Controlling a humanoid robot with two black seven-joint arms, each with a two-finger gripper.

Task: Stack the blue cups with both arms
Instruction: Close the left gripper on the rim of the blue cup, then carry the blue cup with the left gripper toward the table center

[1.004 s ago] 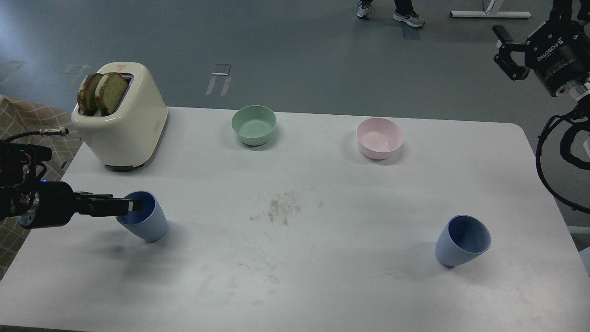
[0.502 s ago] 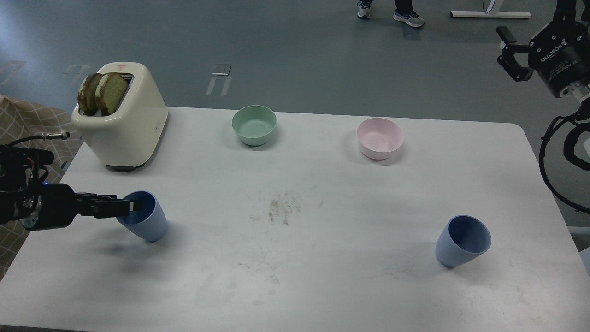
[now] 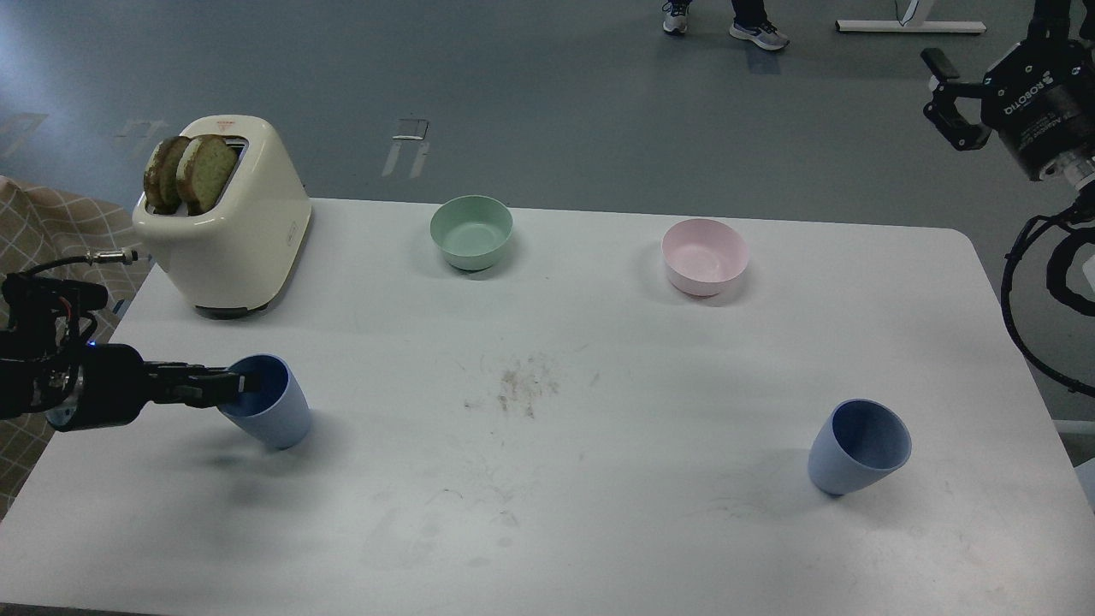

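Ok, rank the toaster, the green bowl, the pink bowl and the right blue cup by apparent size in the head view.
1. Toaster, clearly largest.
2. Right blue cup, though it sits nearer the camera, so that is unsure.
3. Pink bowl and green bowl: look alike, unranked.

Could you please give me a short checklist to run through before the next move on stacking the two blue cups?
1. Left gripper at the rim of the left blue cup: ok.
2. Firm hold on that rim: cannot tell; the fingers look dark and narrow from the head view.
3. Right blue cup free and standing on the table: ok.
4. Right gripper near its cup: not ok; it hangs high, beyond the table's far right corner.
5. Path between the cups free of the mint-green bowl, pink bowl and toaster: ok.
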